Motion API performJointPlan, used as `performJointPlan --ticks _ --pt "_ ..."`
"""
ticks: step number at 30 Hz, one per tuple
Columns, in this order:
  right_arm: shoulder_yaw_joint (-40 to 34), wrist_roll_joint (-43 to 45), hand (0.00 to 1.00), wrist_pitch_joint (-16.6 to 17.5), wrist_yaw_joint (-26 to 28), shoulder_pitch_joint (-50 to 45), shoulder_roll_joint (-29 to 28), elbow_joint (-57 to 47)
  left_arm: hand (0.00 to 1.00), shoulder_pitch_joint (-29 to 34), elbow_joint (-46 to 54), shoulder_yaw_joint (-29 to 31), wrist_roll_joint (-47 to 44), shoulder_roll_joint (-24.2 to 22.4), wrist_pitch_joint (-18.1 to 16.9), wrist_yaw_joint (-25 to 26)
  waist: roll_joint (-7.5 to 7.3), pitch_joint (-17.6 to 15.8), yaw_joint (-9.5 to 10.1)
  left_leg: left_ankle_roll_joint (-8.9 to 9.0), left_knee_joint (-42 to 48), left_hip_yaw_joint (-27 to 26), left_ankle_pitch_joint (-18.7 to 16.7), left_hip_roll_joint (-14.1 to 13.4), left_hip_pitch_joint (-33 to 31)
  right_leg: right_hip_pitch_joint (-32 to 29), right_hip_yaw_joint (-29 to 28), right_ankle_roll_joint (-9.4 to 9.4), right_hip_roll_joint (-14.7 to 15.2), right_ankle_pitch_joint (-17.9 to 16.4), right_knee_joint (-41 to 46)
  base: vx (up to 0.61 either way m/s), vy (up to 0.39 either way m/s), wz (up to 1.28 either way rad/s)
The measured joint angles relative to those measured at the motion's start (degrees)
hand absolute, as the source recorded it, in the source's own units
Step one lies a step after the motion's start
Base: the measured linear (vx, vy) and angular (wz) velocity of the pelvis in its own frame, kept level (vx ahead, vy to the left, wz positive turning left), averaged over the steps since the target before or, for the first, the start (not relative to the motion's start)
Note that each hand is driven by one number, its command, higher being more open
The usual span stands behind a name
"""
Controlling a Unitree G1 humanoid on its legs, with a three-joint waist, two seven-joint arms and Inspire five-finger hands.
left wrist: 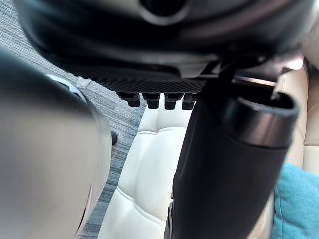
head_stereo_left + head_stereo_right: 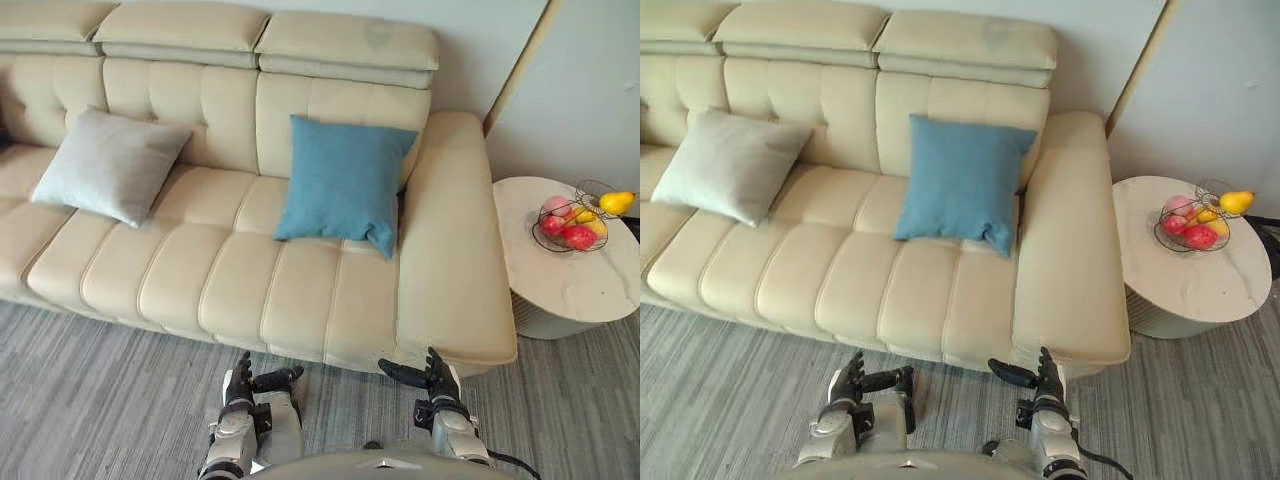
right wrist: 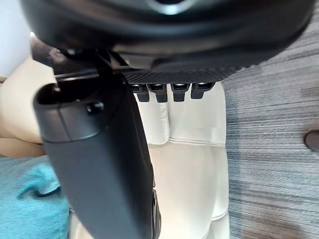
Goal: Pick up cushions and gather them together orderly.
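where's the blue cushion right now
In the left eye view the square blue fabric cushion leans against the backrest of the cream leather sofa, at its right end beside the armrest.

Cream tufted sofa [image 2: 250, 280] backed against a pale wall [image 2: 590, 100], standing on grey streaked carpet [image 2: 100, 390]. Just beside its right armrest, a round pale side table [image 2: 560, 290] bearing a wire bowl [image 2: 548, 243] of fruit. Lit softly and evenly.
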State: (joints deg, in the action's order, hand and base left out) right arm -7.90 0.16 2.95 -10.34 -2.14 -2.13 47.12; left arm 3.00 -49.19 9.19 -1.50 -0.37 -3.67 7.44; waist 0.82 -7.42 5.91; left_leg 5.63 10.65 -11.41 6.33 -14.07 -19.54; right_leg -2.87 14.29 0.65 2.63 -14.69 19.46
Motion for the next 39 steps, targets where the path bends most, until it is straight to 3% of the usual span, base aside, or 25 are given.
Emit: performJointPlan --ticks 1,2,3,5,6,8,11,16,21,22,34,39 --pt "0.00 0.00 1.00 -0.25 -0.27 -0.21 0.32 0.06 1.00 -0.43 0.31 -0.01 0.07 0.26 -0.01 0.05 -0.38 -0.45 -0.02 -0.65 6.91 1.12 -0.99 0.55 -0.78 -0.06 0.56 -0.13 0.93 0.63 -0.32 -0.17 0.043 0.48" --pt "0.02 0.00 1.00 -0.36 -0.31 -1.11 0.68 0.07 1.00 -0.34 0.27 -0.13 0.13 0.32 0.00 0.11 -1.02 -0.36 -0.41 -1.06 12.69 2.05 -5.44 1.80 -0.02 -0.14 1.11 0.34 2.07 1.15 -0.54 -0.12 0.074 0.32" --pt "0.02 0.00 1.00 -0.36 -0.32 -1.26 0.78 0.07 1.00 -0.32 0.27 -0.21 0.13 0.24 -0.01 0.17 -1.05 -0.35 -0.46 -0.96 13.67 2.44 -6.68 2.04 0.18 -0.18 1.23 0.50 2.29 1.30 -0.62 -0.11 0.132 0.21" --pt "-0.09 -0.02 1.00 -0.42 -0.22 -1.53 1.26 1.08 1.00 -0.13 -0.09 -1.11 1.21 -0.06 0.01 0.00 -0.29 0.08 -0.60 -0.64 17.28 4.37 -15.04 1.86 3.45 -1.03 0.67 1.87 3.06 2.65 -0.83 -0.08 0.194 -0.04" --pt "-0.16 -0.05 1.00 -0.47 -0.09 -1.60 1.12 1.52 1.00 -0.25 -0.47 -1.16 2.12 -0.15 0.02 -0.16 -0.21 0.10 -0.82 -0.17 15.93 4.48 -16.46 2.07 4.58 -1.08 0.24 2.62 3.28 3.14 -0.93 -0.08 0.236 -0.12" --pt "-1.17 -0.07 1.00 -0.74 0.65 -1.63 -0.45 2.85 1.00 -0.16 -0.97 -1.31 2.20 0.68 0.11 -0.33 -1.50 0.56 -0.98 -0.72 13.88 3.14 -16.14 3.60 5.66 -0.50 -1.05 4.19 3.88 4.86 -3.67 -0.10 0.208 -0.21" --pt "-2.16 -0.10 1.00 -1.15 1.80 -2.34 -1.41 4.69 1.00 0.26 -2.61 -2.04 3.18 1.84 0.22 -0.33 -3.29 3.03 -1.82 -2.33 8.50 0.95 -13.94 6.62 7.66 0.11 -2.41 5.04 6.02 8.10 -8.06 -0.07 0.181 -0.17" --pt "-8.26 -0.03 1.00 -2.05 1.80 -2.39 -1.42 7.94 1.00 0.16 -5.86 -3.72 4.48 2.55 0.53 -0.59 -2.98 4.35 -2.67 -2.81 1.42 -0.48 -10.61 9.68 11.74 2.16 -3.99 5.04 7.15 11.38 -13.28 -0.03 0.068 -0.09" --pt "-10.14 -0.04 1.00 -2.22 1.77 -2.39 -0.92 8.86 1.00 0.26 -7.40 -3.11 4.56 3.05 0.62 -0.99 -3.03 4.58 -2.86 -3.20 -1.56 -0.76 -8.96 10.04 14.59 3.88 -4.88 5.05 6.78 12.34 -15.25 0.01 -0.003 -0.13" --pt "-13.39 -0.04 1.00 -2.45 1.66 -2.57 0.02 11.36 1.00 0.73 -10.72 0.67 4.59 3.17 0.62 -1.58 -2.63 4.05 -2.84 -3.04 -10.51 -0.67 -7.18 11.68 23.16 7.92 -7.13 2.39 6.56 12.06 -17.43 0.00 0.000 0.00" --pt "-13.13 -0.11 1.00 -2.80 1.63 -2.76 0.07 11.30 1.00 0.80 -10.73 1.62 4.43 2.74 0.64 -1.52 -2.64 4.04 -2.85 -3.05 -10.50 -0.86 -7.18 11.59 23.33 7.96 -7.18 2.40 6.56 12.07 -17.20 0.00 0.000 0.00" --pt "-10.57 -0.59 1.00 -3.44 1.60 -3.58 0.77 10.50 1.00 0.96 -10.70 4.29 4.28 1.47 0.71 -1.20 -2.29 3.68 -2.95 -2.92 -11.70 -4.42 -7.21 10.94 26.02 8.01 -10.27 2.72 6.06 12.26 -16.72 -0.01 0.006 -0.31"
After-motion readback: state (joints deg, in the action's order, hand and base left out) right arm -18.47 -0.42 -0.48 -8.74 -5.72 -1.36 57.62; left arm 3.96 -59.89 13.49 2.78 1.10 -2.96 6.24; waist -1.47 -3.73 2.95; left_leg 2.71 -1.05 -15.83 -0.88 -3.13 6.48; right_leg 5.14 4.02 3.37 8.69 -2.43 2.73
